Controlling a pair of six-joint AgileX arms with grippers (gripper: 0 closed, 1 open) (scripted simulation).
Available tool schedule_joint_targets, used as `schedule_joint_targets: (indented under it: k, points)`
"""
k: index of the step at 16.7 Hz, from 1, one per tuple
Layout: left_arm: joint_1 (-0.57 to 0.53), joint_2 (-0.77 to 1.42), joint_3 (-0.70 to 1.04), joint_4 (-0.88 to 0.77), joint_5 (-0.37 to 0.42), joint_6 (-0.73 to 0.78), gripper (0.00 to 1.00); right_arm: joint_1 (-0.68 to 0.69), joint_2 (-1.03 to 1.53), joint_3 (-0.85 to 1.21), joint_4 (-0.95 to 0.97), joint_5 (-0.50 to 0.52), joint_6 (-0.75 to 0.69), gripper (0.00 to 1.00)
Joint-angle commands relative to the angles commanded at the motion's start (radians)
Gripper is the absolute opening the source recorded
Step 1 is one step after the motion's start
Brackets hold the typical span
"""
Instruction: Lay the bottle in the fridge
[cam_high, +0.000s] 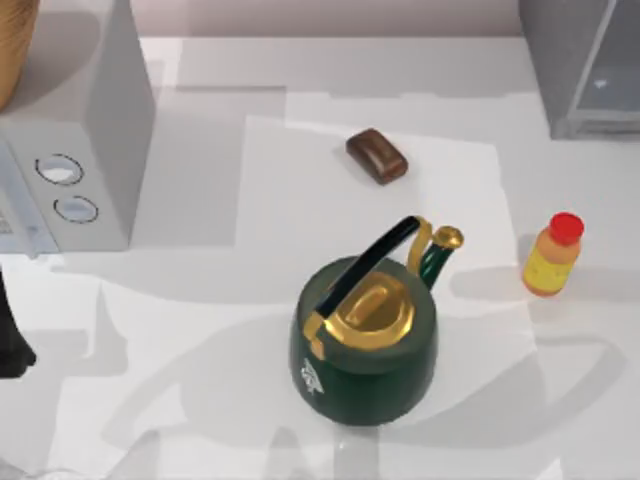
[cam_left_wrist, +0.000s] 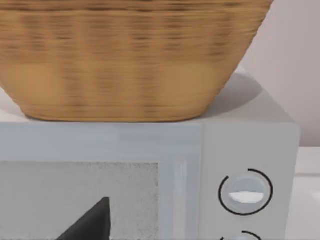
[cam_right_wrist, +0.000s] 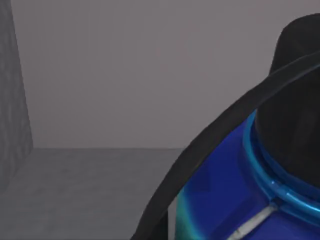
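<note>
White table (cam_high: 250, 180) carries our untouched upright bottle (cam_high: 552, 256) at three o'clock, fridge (cam_high: 585, 70) at one o'clock; we cannot tell our jaws' state.

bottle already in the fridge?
No, the bottle stands upright on the table at the right, well in front of the fridge.

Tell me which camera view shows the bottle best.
The top view: the bottle stands upright on the table's right side, red cap visible, apart from the green kettle and nearer than the fridge. The left wrist view faces the light-grey box under a basket; the right wrist view faces grey surfaces.
</note>
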Motion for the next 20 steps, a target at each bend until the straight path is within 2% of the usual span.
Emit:
schedule_joint_targets:
  k: [9, 15, 20]
  points:
    - [0.0, 0.0, 0.0, 0.0, 0.0, 0.0, 1.0, 0.036, 0.186, 0.352, -0.173, 0.036, 0.002, 0.01]
    - [0.0, 0.0, 0.0, 0.0, 0.0, 0.0, 1.0, 0.039, 0.2, 0.381, -0.188, 0.039, 0.0, 0.01]
    - [0.0, 0.0, 0.0, 0.0, 0.0, 0.0, 1.0, 0.039, 0.2, 0.381, -0.188, 0.039, 0.0, 0.38]
